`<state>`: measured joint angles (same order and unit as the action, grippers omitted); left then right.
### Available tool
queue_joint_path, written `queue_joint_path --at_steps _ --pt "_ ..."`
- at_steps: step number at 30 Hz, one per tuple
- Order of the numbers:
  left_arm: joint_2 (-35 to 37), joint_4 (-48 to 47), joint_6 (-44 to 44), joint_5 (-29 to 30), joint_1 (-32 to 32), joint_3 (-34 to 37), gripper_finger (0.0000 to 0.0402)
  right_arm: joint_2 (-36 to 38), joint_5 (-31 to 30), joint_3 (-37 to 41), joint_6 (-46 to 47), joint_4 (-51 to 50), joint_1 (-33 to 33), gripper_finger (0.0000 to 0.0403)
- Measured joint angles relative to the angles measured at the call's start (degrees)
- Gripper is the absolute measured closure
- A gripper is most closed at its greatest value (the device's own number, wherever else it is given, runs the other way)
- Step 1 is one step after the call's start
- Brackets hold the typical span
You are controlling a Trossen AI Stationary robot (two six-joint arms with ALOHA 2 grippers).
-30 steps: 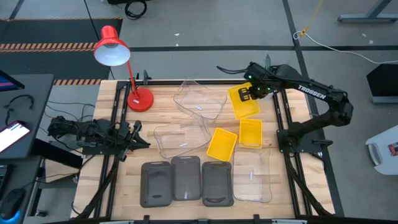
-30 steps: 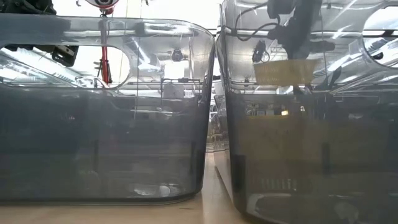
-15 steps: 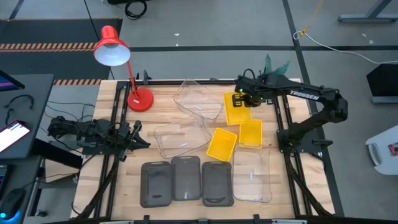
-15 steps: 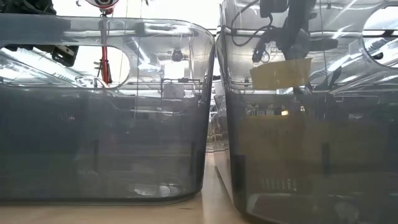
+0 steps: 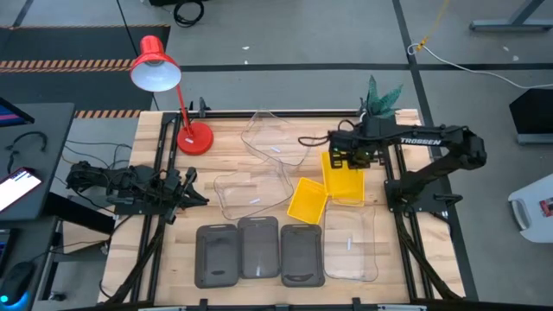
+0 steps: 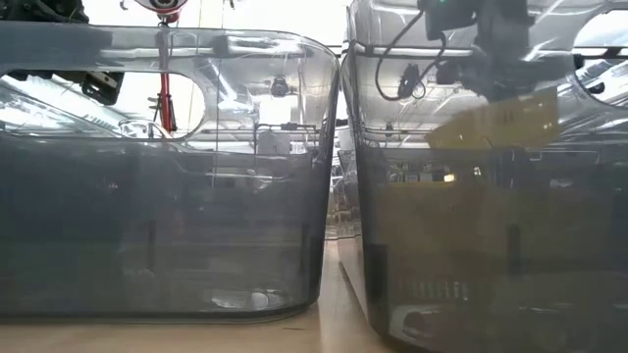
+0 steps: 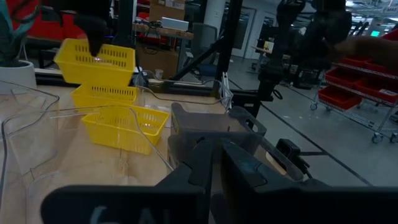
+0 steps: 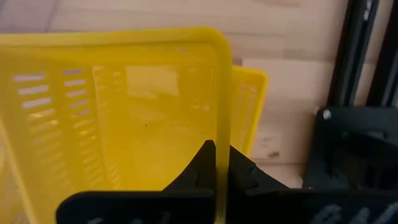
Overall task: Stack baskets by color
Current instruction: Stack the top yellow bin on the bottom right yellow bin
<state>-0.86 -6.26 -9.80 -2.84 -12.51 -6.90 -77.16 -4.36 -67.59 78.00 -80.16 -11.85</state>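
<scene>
Right gripper (image 8: 216, 163): I see its jaws pinching the rim of a yellow basket (image 8: 118, 106), wall clamped between the two dark fingers

Held yellow basket: in the high view it hangs at right of centre (image 5: 339, 169), directly above a second yellow basket (image 5: 349, 192) that sits on the table (image 5: 225, 142)

Third yellow basket (image 5: 308, 199): tilted, centre of the high view, just left of the other two

Clear baskets: two at upper centre (image 5: 275, 138), (image 5: 249, 192); one at lower right (image 5: 351, 244)

Grey baskets (image 5: 259, 252): three side by side along the lower centre

Left gripper (image 5: 192, 187): parked at the left edge of the table, jaws close together, I see nothing between them

Red lamp (image 5: 164, 86): upper left

Potted plant (image 5: 380, 93): upper right, behind the right arm
</scene>
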Motion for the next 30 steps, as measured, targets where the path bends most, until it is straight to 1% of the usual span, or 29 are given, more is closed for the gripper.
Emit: queue_joint_path --at_steps 5,12,16,22,27,30 --pt "0.0 0.0 0.0 0.0 0.0 0.0 0.0371 2.8 -1.3 2.6 4.2 0.5 1.0 0.0399" --pt "0.0 0.0 0.0 0.0 0.0 0.0 0.0369 5.2 -1.4 6.5 5.2 1.9 1.0 0.0399" --pt "0.0 0.0 0.0 0.0 0.0 0.0 0.0364 7.3 0.8 11.5 5.1 5.7 0.4 0.0399" --pt "0.0 0.0 0.0 0.0 0.0 0.0 0.0365 10.1 2.2 18.5 5.7 11.1 -0.6 0.0399" --pt "0.0 0.0 0.0 0.0 0.0 0.0 0.037 11.7 3.9 22.2 5.9 15.2 -1.2 0.0399" --pt "0.0 0.0 0.0 0.0 0.0 0.0 0.0371 12.3 4.7 23.4 6.1 15.8 -1.5 0.0399"
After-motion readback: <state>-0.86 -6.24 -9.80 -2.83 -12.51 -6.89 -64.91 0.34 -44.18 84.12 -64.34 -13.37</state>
